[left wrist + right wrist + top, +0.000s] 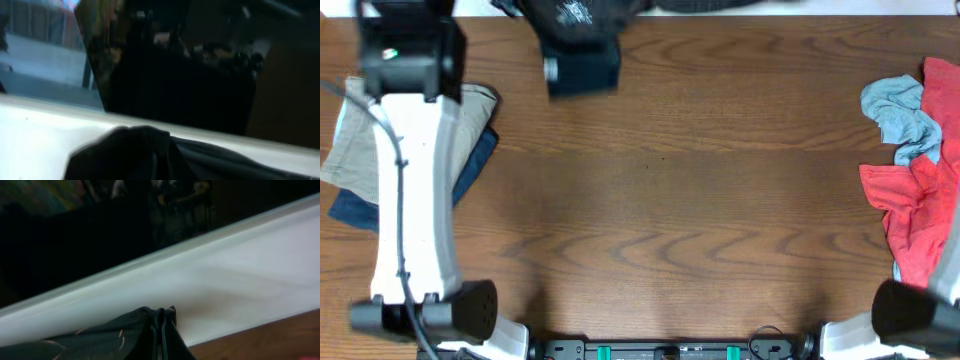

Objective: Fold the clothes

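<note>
Over far table (660, 200) edge: left pincer (145, 162), right pincer (161, 332) both clamped tight on bunched black jersey (107, 340).

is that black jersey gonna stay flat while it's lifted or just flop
Likely floppy: in the right wrist view the jersey narrows into a tight gather with soft creases. Probably light, since the fabric looks thin where it folds. Overhead it hangs in the air over the table's far edge, so pushing would likely swing it rather than slide it.

White arm (415, 200), black joints (470, 306), dark cable (400, 160).
</note>
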